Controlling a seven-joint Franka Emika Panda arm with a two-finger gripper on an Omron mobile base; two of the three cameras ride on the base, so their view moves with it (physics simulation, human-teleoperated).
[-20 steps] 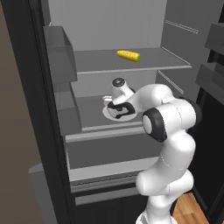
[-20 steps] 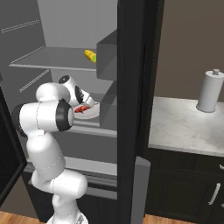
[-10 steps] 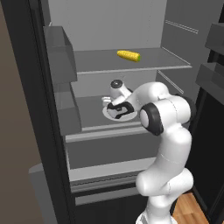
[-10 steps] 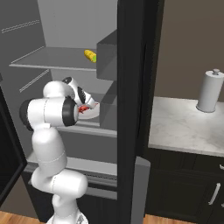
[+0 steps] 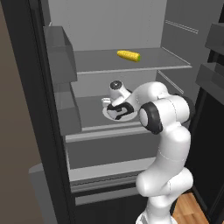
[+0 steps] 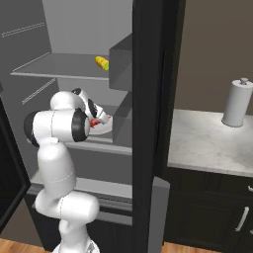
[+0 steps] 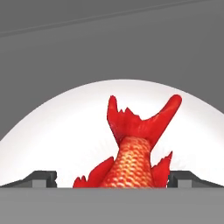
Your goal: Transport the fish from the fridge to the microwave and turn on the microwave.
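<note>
Small red-orange scaled fish [image 7: 133, 162] with a forked red tail fin, lying flat on a round white plate [image 7: 57, 140]; in the hand view the tail points toward the top of the picture and the body runs out at the bottom edge. In the right base view a red part of the fish [image 6: 93, 123] shows on the middle shelf. Tall fridge [image 5: 48, 131] with a dark outer frame and a grey interior, doors open, shelves and door bins exposed; its dark frame [image 6: 148, 123] stands beside the pale tabletop.
</note>
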